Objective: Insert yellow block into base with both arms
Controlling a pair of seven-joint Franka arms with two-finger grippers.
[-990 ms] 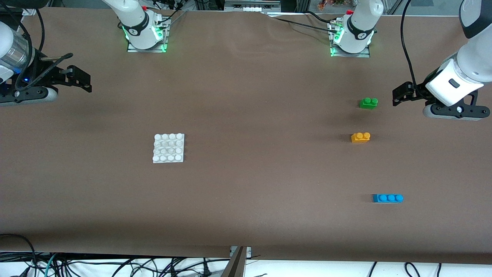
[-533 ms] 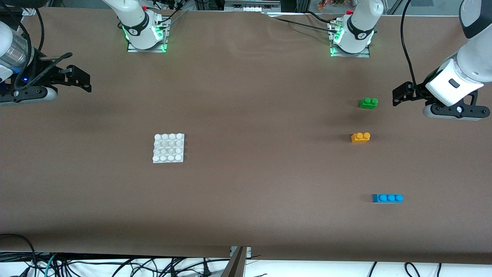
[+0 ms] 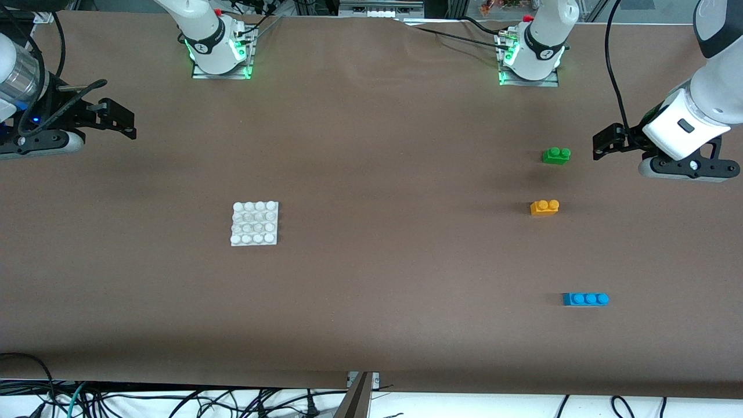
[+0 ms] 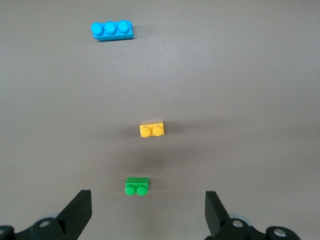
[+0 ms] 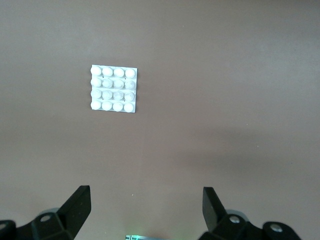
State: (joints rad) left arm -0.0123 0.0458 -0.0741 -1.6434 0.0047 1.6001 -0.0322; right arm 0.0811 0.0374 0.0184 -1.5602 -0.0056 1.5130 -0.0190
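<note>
Yellow block (image 3: 544, 207) sits flat on the brown worktop (image 3: 395, 174) toward the left arm's end, studs up, with nothing touching it. A green brick (image 3: 556, 155) lies farther from the front camera than the block, and a blue brick (image 3: 585, 299) lies nearer to that camera; the three are well apart from one another (roughly in a line). In the left wrist view the same three show, the green brick (image 4: 136, 186) closest to the jaws, then the block (image 4: 151, 130), then the blue brick (image 4: 112, 30).

Base (image 3: 255, 223), a white studded plate, lies flat toward the right arm's end of the worktop, well apart from the block. It also shows in the right wrist view (image 5: 114, 89).

Left gripper (image 3: 606, 142) hangs over the worktop near the green brick, jaws spread wide and holding nothing. Right gripper (image 3: 119, 119) hangs over the worktop at the right arm's end, jaws likewise spread wide and empty.
</note>
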